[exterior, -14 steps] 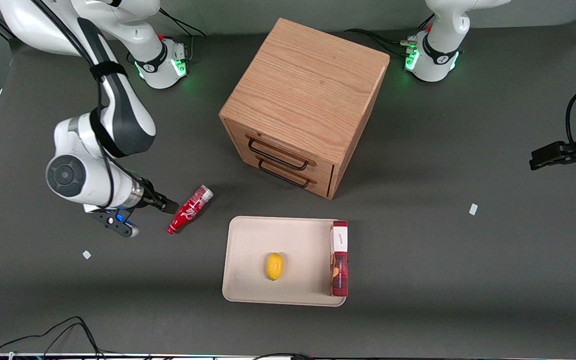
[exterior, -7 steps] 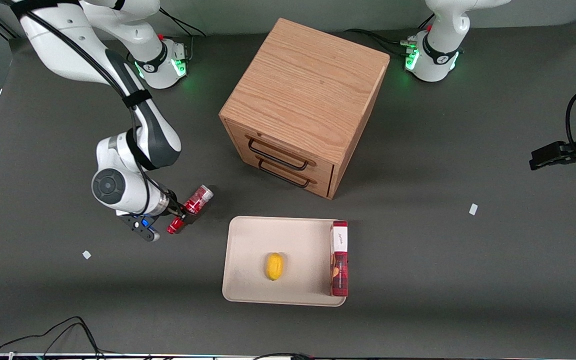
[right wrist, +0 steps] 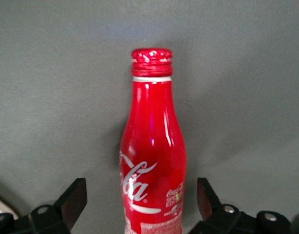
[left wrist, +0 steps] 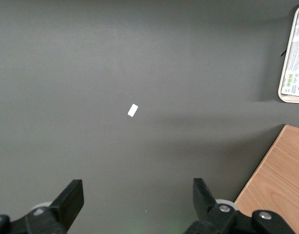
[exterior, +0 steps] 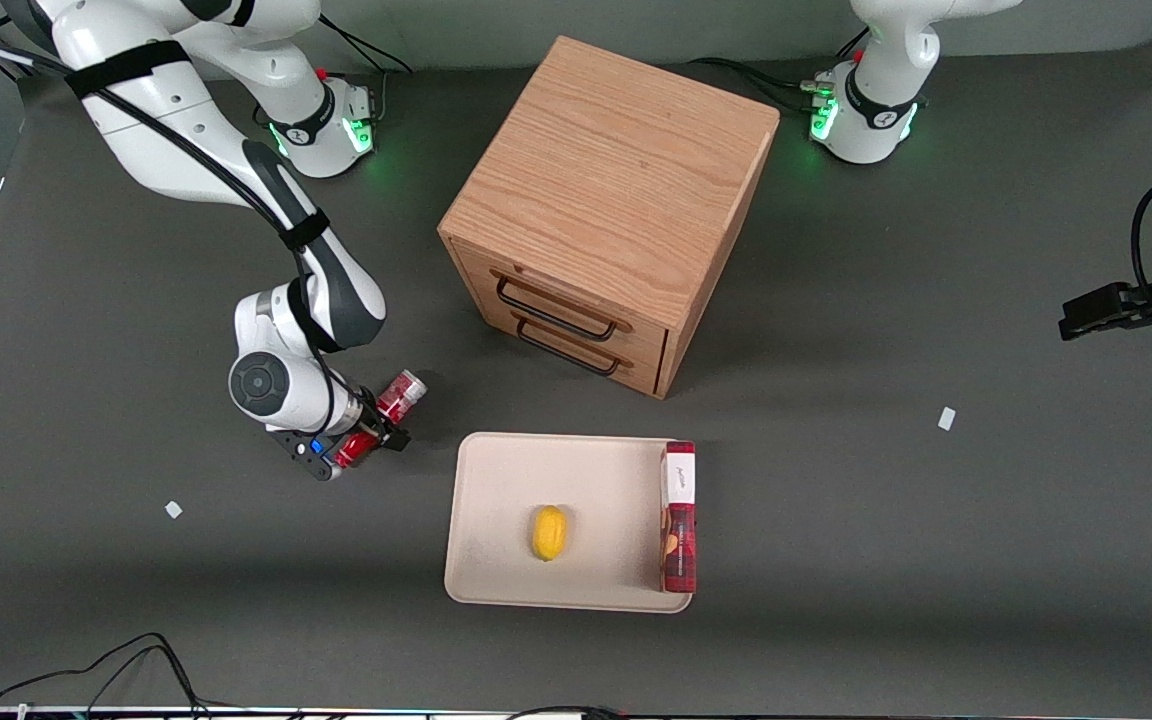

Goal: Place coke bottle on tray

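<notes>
Wrist view: open claw (right wrist: 139, 204) straddling coke bottle (right wrist: 152, 146)

table (exterior: 936, 560) — coke bottle (exterior: 398, 397) | tray (exterior: 496, 480) | cabinet (exterior: 608, 210) | hand (exterior: 378, 432) over bottle — spread

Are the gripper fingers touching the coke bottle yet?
Apart. In the right wrist view the gripper is open and straddles the coke bottle, which lies on the table, with grey table showing between each finger and the bottle's sides.
</notes>
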### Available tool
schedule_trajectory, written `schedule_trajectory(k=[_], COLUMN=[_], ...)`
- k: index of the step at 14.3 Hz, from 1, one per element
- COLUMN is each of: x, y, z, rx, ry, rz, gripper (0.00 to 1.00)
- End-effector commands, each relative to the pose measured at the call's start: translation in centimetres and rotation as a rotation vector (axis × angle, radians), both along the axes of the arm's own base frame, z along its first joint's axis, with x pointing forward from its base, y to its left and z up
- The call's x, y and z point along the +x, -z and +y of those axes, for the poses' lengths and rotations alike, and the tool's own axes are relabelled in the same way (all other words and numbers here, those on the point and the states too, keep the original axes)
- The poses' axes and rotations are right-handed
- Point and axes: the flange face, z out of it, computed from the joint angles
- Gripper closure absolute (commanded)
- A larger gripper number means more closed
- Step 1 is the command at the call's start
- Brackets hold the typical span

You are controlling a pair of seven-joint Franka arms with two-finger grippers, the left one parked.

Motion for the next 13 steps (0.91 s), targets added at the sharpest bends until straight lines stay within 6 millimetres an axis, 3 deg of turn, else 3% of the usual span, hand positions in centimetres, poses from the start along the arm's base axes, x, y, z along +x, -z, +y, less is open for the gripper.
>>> schedule_trajectory(k=[1, 2, 6, 8, 9, 12, 13], x=[-0.5, -0.8, -0.8, -0.8, -0.7, -0.5, -0.5], y=[0.2, 0.9, 0.8, 0.7, 0.5, -1.4, -2.6], z=[0.3, 0.2, 0.2, 0.2, 0.2, 0.3, 0.8], rx=[0.0, 0.001, 0.001, 0.002, 0.003, 0.005, 0.007], ry=[0.019, 0.02, 0.018, 0.014, 0.011, 0.002, -0.007], rz=[-0.019, -0.021, -0.024, -0.026, -0.029, -0.042, -0.041], gripper=[0.0, 0.0, 0.48, 0.58, 0.69, 0.95, 0.98])
